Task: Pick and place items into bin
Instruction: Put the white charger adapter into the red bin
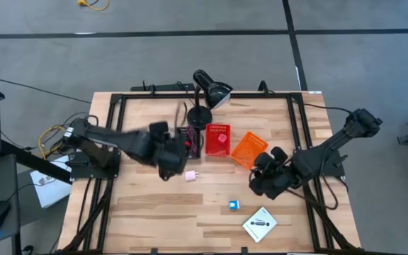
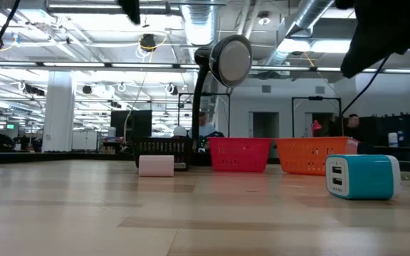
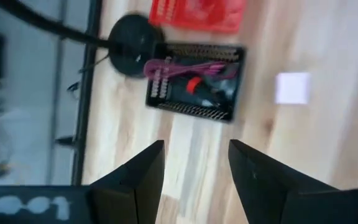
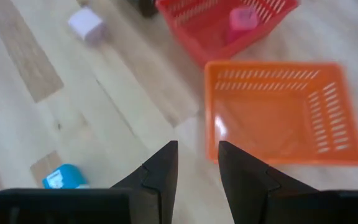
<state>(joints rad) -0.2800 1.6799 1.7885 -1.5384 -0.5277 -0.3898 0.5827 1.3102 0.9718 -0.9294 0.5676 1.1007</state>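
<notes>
Three baskets grouped at the centre of the overhead frame, within reach of both arms: black basket point(image 1: 190, 138) already holding the marker point(image 3: 194, 85) and purple cable point(image 3: 185, 67), red basket point(image 1: 216, 140) holding a pink piece point(image 1: 222, 139), orange basket point(image 1: 248, 149) bare. Loose on the table point(image 1: 147, 212), lower centre: white-pink piece point(image 1: 190, 175), blue cube point(image 1: 234, 205), white card point(image 1: 260, 224). Left gripper point(image 3: 196, 149) just left of the white-pink piece, fingers spread and empty, probably lining up for it. Right gripper point(image 1: 264, 177) beside the orange basket, fingers slightly apart, holding nothing.
</notes>
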